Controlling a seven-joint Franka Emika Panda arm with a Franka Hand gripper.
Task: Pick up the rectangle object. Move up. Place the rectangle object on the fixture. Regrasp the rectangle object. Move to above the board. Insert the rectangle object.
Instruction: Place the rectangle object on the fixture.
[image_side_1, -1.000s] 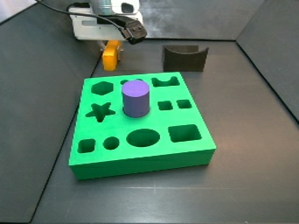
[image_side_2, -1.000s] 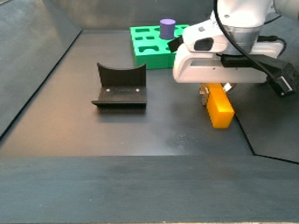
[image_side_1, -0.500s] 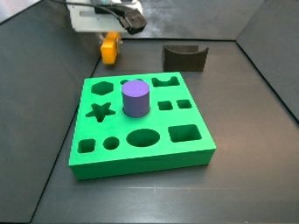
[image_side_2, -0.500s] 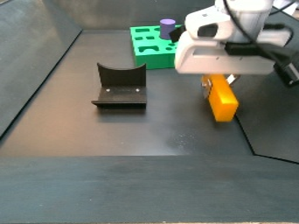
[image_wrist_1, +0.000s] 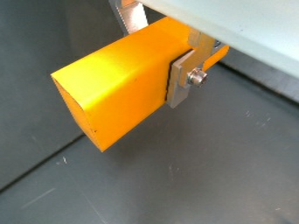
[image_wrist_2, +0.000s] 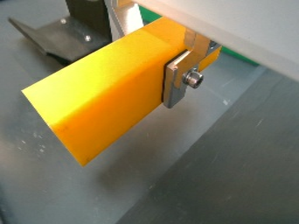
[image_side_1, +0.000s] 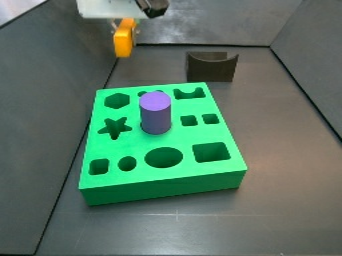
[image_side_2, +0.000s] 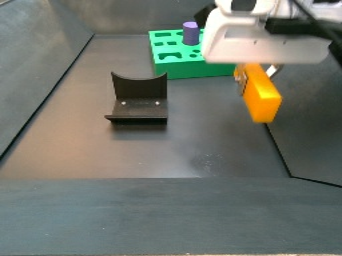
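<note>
The gripper (image_side_2: 255, 74) hangs raised above the surface, its flat silver fingers (image_wrist_1: 179, 77) clamped on the orange-yellow rectangular block (image_wrist_2: 105, 99), which juts out beyond them

Gripper (image_wrist_2: 158, 61) has its silver fingers (image_wrist_2: 177, 79) clamped on the rectangle object (image_wrist_2: 100, 101), held clear above the dark bench (image_wrist_2: 211, 166). Fixture (image_wrist_2: 70, 31) sits behind it.

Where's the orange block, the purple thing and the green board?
Orange block (image_side_2: 262, 100), side view, its front face, held in the gripper (image_side_2: 254, 70).
Purple cylinder (image_side_1: 155, 112), side view, its side.
Green board (image_side_1: 160, 183), side view, its front wall.
</note>
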